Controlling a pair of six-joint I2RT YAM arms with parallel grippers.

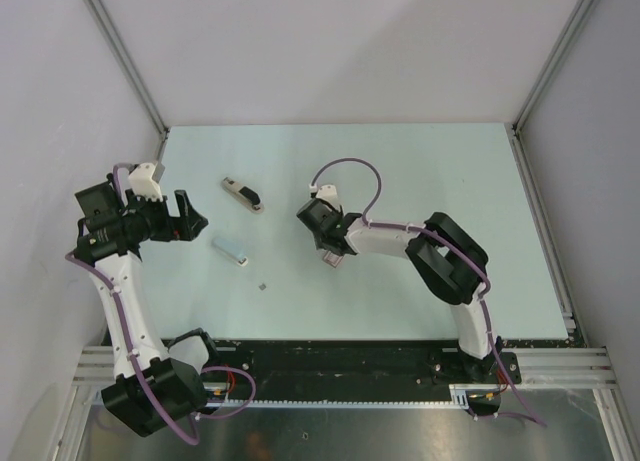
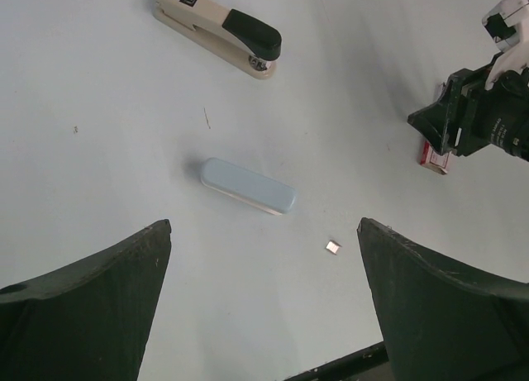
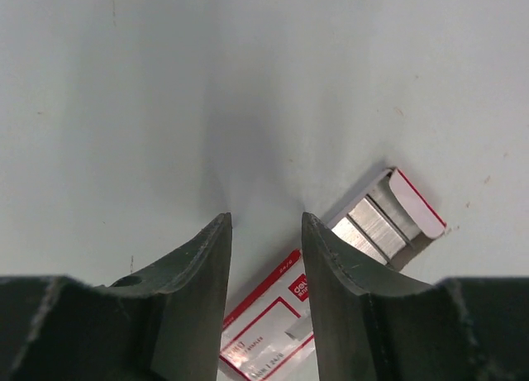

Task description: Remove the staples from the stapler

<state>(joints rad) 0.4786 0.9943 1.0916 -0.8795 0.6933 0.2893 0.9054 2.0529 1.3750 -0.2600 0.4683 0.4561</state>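
Right gripper (image 3: pixel 266 220) jaws narrowly parted, empty, over staple box (image 3: pixel 388 211); left gripper (image 2: pixel 264 224) jaws wide, empty. Risk: box gets nudged, strips spill, while stapler (image 2: pixel 219 30) sits untouched, well apart.

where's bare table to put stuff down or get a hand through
Free: the table right of the right arm, and the far strip behind the stapler. Crowded: centre-left, stapler, blue bar and metal bit beside the left end effector, staple box at the right end effector.
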